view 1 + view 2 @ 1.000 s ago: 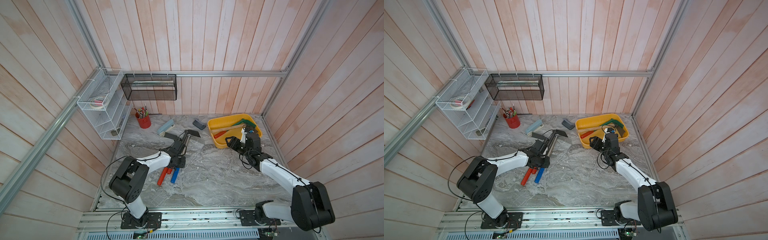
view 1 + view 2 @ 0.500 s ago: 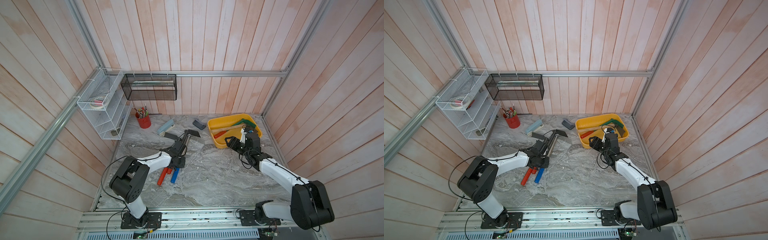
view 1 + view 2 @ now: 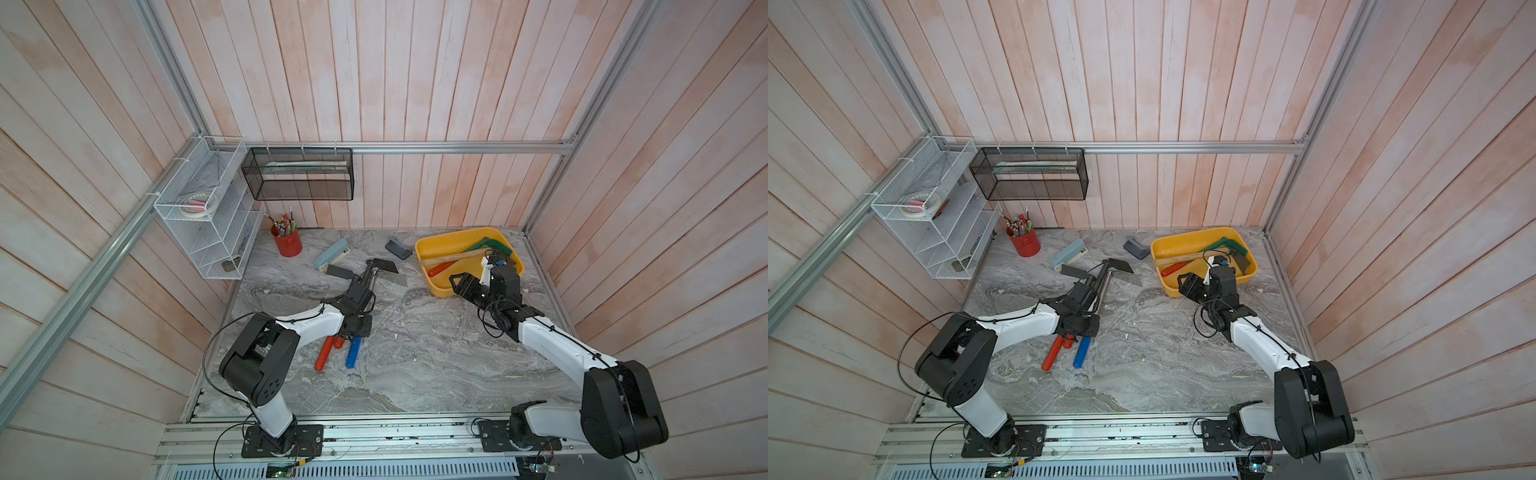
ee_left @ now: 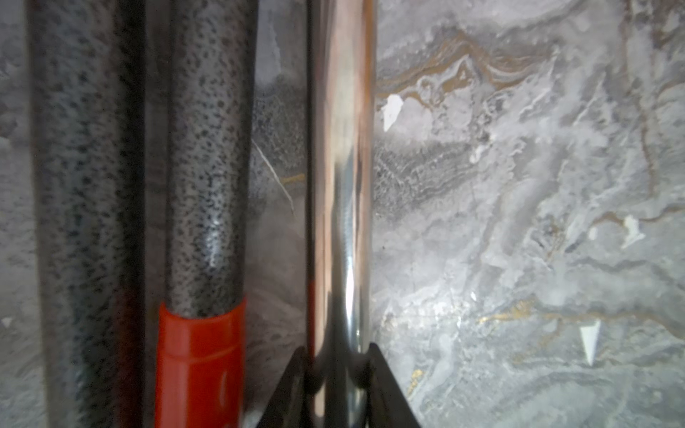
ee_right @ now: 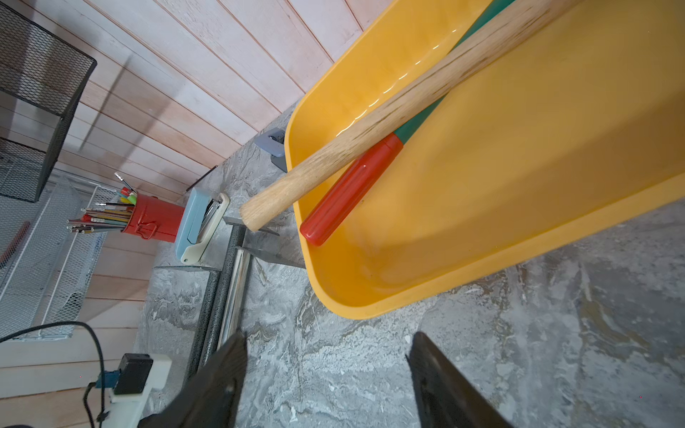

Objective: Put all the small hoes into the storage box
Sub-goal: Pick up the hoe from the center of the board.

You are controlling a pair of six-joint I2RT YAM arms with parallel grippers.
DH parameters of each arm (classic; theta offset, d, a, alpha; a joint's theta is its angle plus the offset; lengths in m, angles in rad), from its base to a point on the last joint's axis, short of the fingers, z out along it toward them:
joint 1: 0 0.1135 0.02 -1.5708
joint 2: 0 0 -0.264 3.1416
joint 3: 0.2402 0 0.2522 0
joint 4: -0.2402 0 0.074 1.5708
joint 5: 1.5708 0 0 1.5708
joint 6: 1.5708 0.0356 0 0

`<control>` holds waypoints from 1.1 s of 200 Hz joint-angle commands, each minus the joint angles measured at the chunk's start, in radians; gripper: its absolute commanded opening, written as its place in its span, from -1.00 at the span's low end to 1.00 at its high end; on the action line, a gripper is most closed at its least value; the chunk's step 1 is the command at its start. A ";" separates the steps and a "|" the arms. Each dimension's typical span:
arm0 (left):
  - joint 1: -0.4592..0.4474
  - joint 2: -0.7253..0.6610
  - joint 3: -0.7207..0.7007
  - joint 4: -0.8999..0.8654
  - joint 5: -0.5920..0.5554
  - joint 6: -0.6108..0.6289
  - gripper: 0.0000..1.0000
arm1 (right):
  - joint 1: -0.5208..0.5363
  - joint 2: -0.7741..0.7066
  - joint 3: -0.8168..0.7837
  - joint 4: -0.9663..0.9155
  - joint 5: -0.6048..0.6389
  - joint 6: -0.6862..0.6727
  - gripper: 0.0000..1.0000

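Firmly pinched on the table: the small hoe [image 3: 1105,281], well apart from the storage box [image 3: 457,237].
Its chrome shaft lies on the grey marble table [image 3: 415,353], left of centre, with the left gripper [image 4: 335,374] pressed together around it; the blue handle [image 3: 352,353] points toward the robot. Just beside it lie two speckled-shaft tools [image 4: 207,185] with red handles. At the back right stands the yellow box, holding a wooden-handled tool [image 5: 407,100] and a green tool [image 5: 348,189] with a red grip. The right gripper [image 5: 326,370] hovers spread and empty over the table, near the box's front rim.
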 commanded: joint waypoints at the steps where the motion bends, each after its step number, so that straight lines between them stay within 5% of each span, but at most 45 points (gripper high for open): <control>1: 0.001 -0.005 -0.027 -0.003 -0.013 -0.010 -0.50 | 0.004 0.017 0.004 0.003 -0.018 0.011 0.43; 220: -0.006 -0.039 -0.019 -0.010 0.016 0.037 -1.00 | 0.021 0.055 0.035 -0.017 -0.033 0.013 0.42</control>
